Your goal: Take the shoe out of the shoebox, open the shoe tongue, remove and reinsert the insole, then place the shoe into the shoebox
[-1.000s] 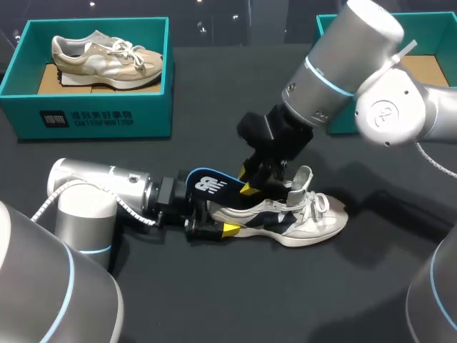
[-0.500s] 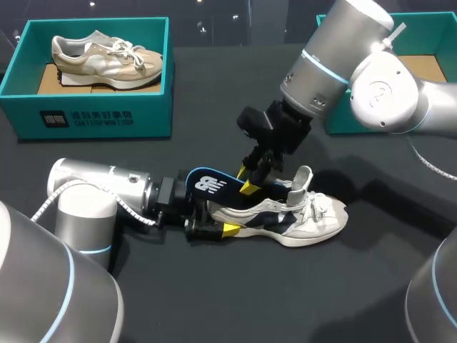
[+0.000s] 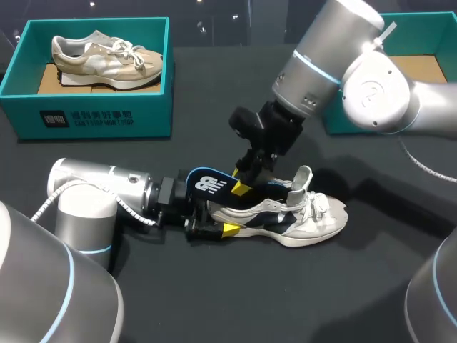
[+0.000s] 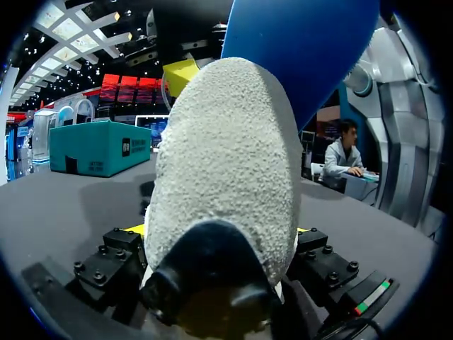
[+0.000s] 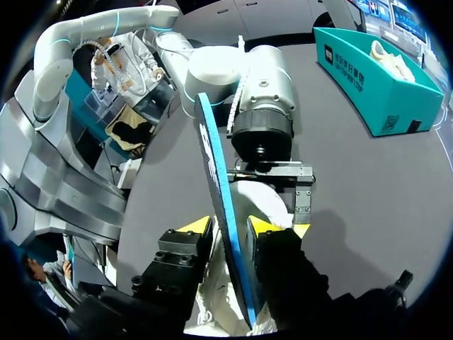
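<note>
Two robot arms hold a white and navy shoe (image 3: 300, 218) and its blue insole (image 3: 211, 184) on a dark table (image 3: 228, 300).

The shoe stands on its sole near the table's middle, heel toward the left arm, tongue (image 3: 303, 179) raised. The left gripper (image 4: 219, 237) lies low on the table and is clamped on the heel from both sides. The right gripper (image 5: 230, 228) comes down from above and pinches the insole between its yellow tips. The insole's heel end sticks up out of the shoe, tilted toward the left arm. A teal shoebox (image 3: 93, 118) at the far left corner holds a beige shoe (image 3: 107, 61). A second teal box (image 3: 428, 43) sits at the far right.
</note>
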`<state>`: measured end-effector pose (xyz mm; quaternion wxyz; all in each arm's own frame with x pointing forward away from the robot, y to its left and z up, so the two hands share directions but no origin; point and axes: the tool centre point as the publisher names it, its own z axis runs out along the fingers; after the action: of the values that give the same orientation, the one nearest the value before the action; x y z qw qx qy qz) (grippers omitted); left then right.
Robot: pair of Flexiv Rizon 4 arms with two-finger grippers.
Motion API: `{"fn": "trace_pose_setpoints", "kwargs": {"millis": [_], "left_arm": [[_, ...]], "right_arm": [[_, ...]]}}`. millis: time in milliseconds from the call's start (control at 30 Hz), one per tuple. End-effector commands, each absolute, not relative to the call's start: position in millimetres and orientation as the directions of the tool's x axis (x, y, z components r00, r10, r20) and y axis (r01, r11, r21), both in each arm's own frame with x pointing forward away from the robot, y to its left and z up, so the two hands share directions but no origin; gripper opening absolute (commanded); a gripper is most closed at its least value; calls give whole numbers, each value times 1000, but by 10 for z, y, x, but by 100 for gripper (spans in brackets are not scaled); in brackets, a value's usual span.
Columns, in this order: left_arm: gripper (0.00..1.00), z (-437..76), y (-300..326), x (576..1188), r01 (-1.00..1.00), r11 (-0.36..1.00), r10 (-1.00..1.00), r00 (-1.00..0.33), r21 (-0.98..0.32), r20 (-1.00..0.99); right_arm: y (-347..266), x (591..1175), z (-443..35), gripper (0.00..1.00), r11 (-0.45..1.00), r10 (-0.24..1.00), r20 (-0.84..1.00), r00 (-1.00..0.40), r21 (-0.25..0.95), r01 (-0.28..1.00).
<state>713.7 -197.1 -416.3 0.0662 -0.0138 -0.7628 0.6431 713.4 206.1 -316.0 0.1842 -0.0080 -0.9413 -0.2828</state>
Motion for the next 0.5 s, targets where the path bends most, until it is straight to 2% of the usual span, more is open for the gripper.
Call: {"fn": "trace_pose_setpoints", "kwargs": {"millis": [33,167,500], "left_arm": [[0,-4170,-1975,7139,-64,173,105,-991,-983,83],[0,-4170,-1975,7139,-64,173,105,-991,-983,83],[0,-4170,-1975,7139,-64,173,105,-991,-983,83]], "right_arm": [[2072,7116,-3187,20,838,-73,350,-934,529,133],[2078,7103,-3179,0,831,-67,343,-937,539,137],[1972,7176,-2884,0,811,-66,275,-959,575,109]]}}
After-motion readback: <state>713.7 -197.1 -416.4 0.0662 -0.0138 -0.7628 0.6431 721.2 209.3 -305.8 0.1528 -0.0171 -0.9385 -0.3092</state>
